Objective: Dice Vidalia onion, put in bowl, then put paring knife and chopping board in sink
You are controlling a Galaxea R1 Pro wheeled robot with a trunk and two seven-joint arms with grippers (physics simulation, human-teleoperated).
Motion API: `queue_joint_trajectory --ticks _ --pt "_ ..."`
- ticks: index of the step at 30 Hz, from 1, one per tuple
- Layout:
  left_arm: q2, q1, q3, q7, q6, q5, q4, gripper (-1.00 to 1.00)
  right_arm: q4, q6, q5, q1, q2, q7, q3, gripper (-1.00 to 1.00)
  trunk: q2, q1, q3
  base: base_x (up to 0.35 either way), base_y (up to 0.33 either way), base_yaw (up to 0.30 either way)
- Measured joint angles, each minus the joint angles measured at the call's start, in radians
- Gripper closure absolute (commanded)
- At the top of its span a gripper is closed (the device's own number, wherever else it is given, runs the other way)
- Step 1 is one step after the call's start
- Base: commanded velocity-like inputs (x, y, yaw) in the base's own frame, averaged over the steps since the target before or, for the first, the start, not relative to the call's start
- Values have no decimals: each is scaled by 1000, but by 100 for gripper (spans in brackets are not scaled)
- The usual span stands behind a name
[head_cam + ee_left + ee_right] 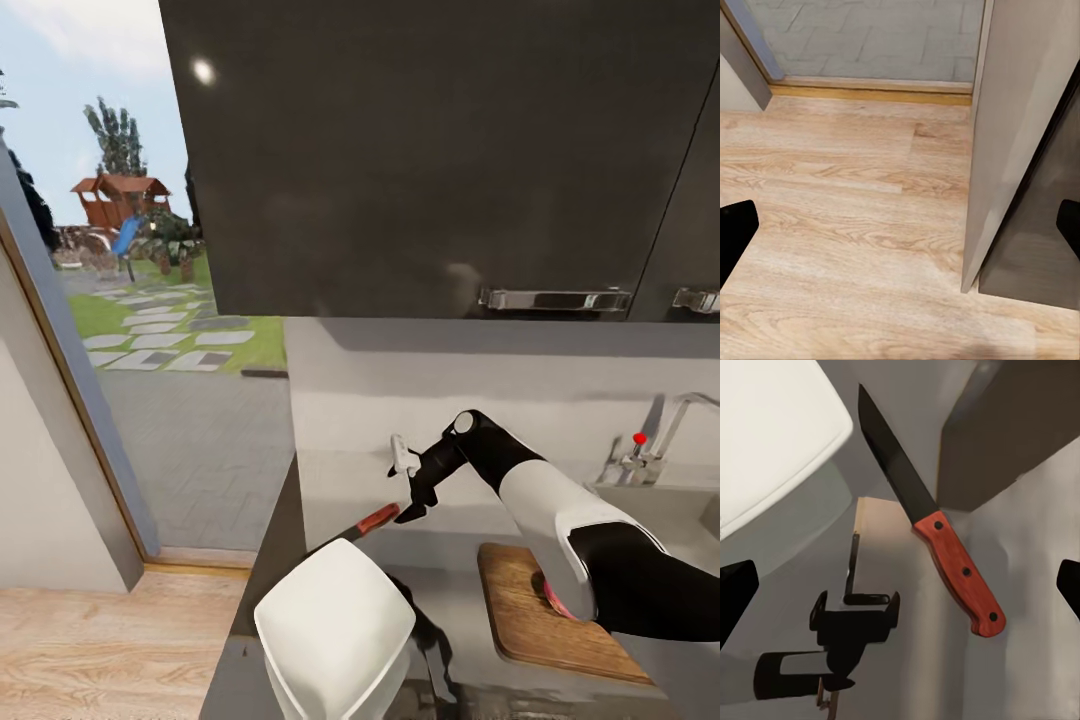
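**Paring knife [365, 525] free at the bench's left end, right hand spread above it**

Nearest in the head view is the white bowl [335, 625], standing on the grey bench [450, 590] close to its left end. To its right lies the chopping board [530, 620], flat on the bench and partly covered by the right arm. A reddish thing [552, 600] on the board is mostly hidden by that arm, and what it is cannot be told.

Just beyond the bowl is the paring knife, red handle toward the wall and dark blade pointing to the bench's left edge. The right hand [415, 485] hangs just above the handle. In the right wrist view its fingertips [735, 592] stand wide apart with the knife [922, 510] between them, touching neither, so it holds nothing; the bowl [772, 435] is beside the blade.

The left hand [900, 225] is also wide open and empty, over the wooden floor [832, 187] beside a pale cabinet side [1020, 112].

Farther right is the sink [680, 510], with its tap [665, 430] and red knob [639, 438]. Dark wall cupboards [440, 150] hang above
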Motion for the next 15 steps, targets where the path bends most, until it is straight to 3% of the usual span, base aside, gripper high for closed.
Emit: queue_joint_trajectory --ticks 15 --pt "-1 -1 0 0 -1 0 9 -100 22 -1 -3 0 4 -5 1 -100 0 0 -24 0 0 0"
